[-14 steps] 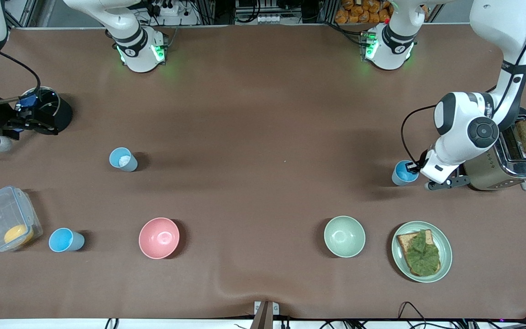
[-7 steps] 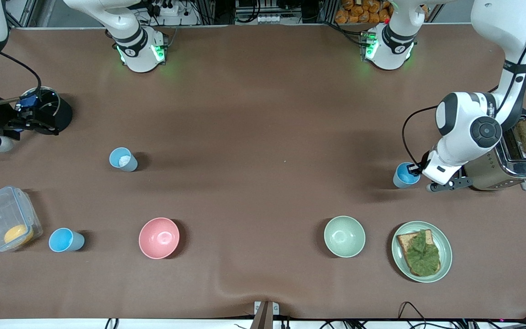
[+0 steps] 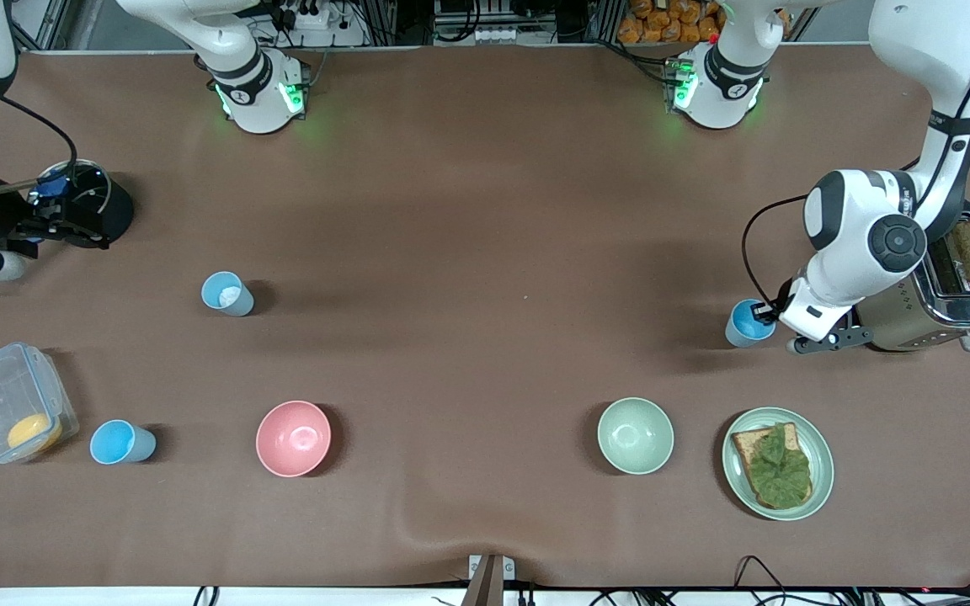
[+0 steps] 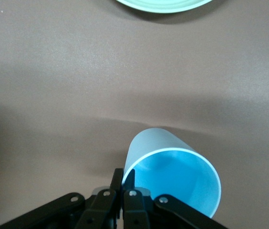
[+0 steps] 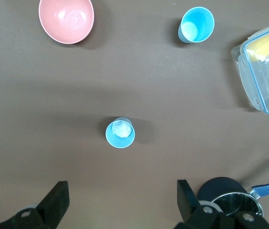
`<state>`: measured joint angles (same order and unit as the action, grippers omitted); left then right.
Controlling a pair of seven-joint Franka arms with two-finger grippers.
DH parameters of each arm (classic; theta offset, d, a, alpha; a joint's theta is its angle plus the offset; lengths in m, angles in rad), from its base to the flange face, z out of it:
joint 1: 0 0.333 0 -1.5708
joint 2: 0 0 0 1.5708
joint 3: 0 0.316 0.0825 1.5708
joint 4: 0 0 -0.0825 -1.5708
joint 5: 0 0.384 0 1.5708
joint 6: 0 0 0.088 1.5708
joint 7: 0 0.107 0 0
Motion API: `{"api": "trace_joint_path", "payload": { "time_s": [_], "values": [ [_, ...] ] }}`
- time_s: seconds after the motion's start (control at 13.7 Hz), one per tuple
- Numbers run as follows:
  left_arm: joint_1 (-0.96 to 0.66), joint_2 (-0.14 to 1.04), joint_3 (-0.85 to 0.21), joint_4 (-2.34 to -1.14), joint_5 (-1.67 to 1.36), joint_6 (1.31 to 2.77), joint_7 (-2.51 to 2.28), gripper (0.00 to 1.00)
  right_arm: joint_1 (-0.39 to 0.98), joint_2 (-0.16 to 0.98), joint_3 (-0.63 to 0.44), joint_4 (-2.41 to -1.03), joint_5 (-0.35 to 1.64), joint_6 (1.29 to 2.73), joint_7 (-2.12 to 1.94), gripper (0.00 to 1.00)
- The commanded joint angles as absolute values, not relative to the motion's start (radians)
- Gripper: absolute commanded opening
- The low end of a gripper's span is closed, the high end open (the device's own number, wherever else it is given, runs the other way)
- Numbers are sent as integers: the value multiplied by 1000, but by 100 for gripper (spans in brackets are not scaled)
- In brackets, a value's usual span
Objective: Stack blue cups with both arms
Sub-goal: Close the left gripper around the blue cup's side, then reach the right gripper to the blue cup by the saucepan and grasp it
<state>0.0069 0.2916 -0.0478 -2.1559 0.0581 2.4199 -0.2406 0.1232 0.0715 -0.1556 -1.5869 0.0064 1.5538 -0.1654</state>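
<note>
Left gripper (image 4: 123,177) is clenched on the blue cup's (image 3: 745,322) rim beside the toaster (image 3: 940,303). Right gripper (image 5: 120,202) hangs released over the table's (image 3: 468,210) right-arm edge.

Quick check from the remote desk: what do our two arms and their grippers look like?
Both the left arm and the right arm are glossy white with round black joint caps and black cables; green lights glow at their bases. The left gripper and right gripper are black, with two fingers each.

Three upright blue cups (image 3: 227,294), apart.
</note>
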Motion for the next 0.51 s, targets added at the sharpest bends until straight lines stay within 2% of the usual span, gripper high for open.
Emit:
{"api": "trace_joint_path", "payload": {
  "time_s": [0.0,0.29,0.44],
  "values": [
    [15,281,-54,-2158,77,2414,-242,0,130,54,-156,-1631,-11,1587,-152,100],
    [12,281,-54,-2160,78,2413,-256,0,161,55,-156,-1800,11,1779,-140,100],
    [12,282,-55,-2160,78,2413,-256,0,170,106,-156,-1828,11,1848,-140,100]
  ]
}}
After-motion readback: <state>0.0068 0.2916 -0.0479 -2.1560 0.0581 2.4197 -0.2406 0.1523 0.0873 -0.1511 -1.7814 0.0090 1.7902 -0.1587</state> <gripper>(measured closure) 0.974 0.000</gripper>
